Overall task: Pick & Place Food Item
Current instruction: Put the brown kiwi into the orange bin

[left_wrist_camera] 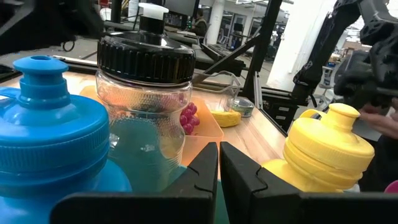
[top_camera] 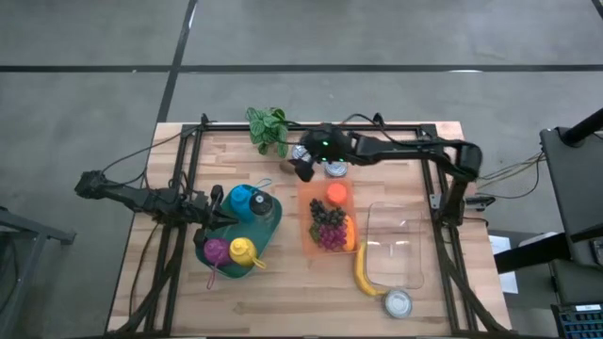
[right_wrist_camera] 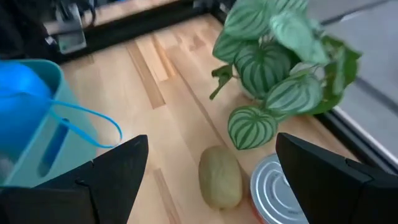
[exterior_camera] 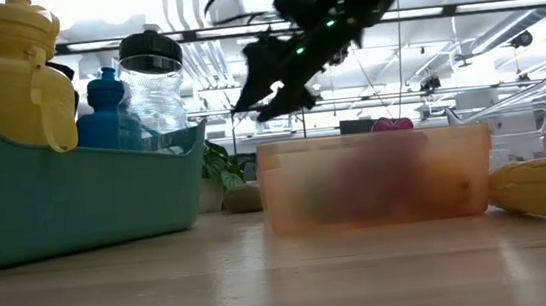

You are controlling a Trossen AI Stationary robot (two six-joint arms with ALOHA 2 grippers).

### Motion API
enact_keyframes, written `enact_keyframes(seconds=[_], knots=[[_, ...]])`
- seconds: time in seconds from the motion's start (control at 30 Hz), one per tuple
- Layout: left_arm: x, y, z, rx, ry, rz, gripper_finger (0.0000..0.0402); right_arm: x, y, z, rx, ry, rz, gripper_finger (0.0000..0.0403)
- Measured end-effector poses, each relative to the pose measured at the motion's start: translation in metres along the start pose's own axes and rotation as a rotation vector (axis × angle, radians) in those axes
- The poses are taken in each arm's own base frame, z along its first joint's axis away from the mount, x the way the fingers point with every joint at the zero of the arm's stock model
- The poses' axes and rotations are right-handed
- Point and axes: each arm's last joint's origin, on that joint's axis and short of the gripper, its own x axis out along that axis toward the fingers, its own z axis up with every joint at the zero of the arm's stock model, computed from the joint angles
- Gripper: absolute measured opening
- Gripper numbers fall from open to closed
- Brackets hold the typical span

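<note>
Right gripper (right_wrist_camera: 211,168) jaws spread wide, nothing held, hovering above the kiwi (right_wrist_camera: 220,176) at the far edge of the table (top_camera: 283,292). The kiwi lies on the bare wood, just beside a tin can (right_wrist_camera: 280,193) and near a potted plant with striped leaves (right_wrist_camera: 280,68). That's my read of the target food item; the orange tray (top_camera: 307,212) of grapes and other fruit is the likely drop spot, with a clear container (top_camera: 394,247) and a banana (top_camera: 363,275) past it.

Left gripper (left_wrist_camera: 219,163) fingers pressed together, empty, parked at the teal bin (top_camera: 268,231) among the blue bottle (left_wrist_camera: 43,130), clear black-lidded jar (left_wrist_camera: 146,93) and yellow bottle (left_wrist_camera: 326,149).

Risks:
- The kiwi is round, so an off-centre close would roll it away
- One finger could hit the can on descent, since it sits so close
- Plant leaves overhang nearby and could snag

No readable labels or brand text anywhere.
</note>
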Motion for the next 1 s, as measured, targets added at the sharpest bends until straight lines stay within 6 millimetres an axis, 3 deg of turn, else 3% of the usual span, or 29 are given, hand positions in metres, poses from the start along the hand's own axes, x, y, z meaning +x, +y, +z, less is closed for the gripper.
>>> enact_keyframes(seconds=[0.27, 0.5, 1.0], knots=[[0.0, 0.0, 0.0, 0.0, 0.0, 0.0, 0.0022, 0.05, -0.009, 0.009, -0.003, 0.227, -0.003, 0.0351], [0.0, 0.0, 0.0, 0.0, 0.0, 0.0, 0.0022, 0.077, -0.009, 0.007, -0.066, 0.359, 0.029, 0.0351], [0.0, 0.0, 0.0, 0.0, 0.006, 0.001, 0.0022, 0.087, -0.01, -0.006, -0.099, 0.365, 0.052, 0.0351]])
